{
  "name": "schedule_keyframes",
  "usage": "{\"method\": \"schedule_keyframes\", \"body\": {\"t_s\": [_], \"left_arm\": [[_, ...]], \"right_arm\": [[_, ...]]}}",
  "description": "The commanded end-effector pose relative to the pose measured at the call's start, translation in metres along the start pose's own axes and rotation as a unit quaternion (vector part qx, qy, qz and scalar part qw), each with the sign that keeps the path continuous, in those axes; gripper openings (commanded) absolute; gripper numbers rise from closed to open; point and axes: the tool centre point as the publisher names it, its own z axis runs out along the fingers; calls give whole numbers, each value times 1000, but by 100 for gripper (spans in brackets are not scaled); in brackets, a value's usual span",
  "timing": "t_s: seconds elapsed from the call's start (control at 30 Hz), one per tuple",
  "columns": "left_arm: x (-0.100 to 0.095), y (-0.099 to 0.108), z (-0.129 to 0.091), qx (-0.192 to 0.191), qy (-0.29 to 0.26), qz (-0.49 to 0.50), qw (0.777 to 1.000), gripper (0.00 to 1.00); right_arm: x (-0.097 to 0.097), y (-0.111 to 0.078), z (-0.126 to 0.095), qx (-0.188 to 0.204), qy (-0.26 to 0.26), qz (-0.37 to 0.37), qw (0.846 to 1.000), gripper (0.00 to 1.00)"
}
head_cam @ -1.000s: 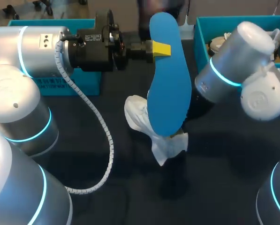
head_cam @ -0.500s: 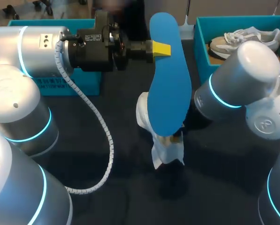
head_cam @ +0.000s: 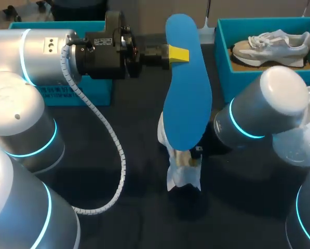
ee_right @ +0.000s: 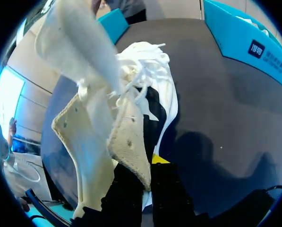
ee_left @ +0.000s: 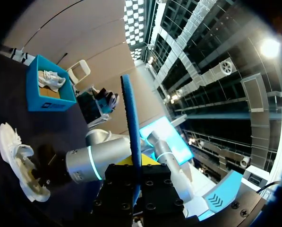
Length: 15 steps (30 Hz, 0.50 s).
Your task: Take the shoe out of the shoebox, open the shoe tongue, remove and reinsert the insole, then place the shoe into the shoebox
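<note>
While level, left arm point(head_cam: 66, 49) with insole point(head_cam: 188, 98)

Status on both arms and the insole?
Left end effector shut on blue insole. Right end effector shut on white shoe. Insole out, not yet reinserted.

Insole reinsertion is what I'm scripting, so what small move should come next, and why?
Probably the right gripper should finish setting the white shoe straight and let go of it, while the left holds the blue insole still. The insole hangs outside the shoe, pinched near its upper end, while the right gripper holds the shoe just below it.
</note>
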Motion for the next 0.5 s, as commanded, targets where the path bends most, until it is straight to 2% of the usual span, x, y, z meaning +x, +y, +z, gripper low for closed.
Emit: {"method": "schedule_keyframes", "body": {"t_s": [0.03,0.17,0.5], "left_arm": [[-1,2,0,1,0,0,1000,0],[-1,2,0,1,0,0,1000,0],[-1,2,0,1,0,0,1000,0]], "right_arm": [[4,-11,11,-11,3,11,1000,0],[7,-19,17,6,2,16,1000,0],[-1,-25,33,10,7,40,999,0]]}}
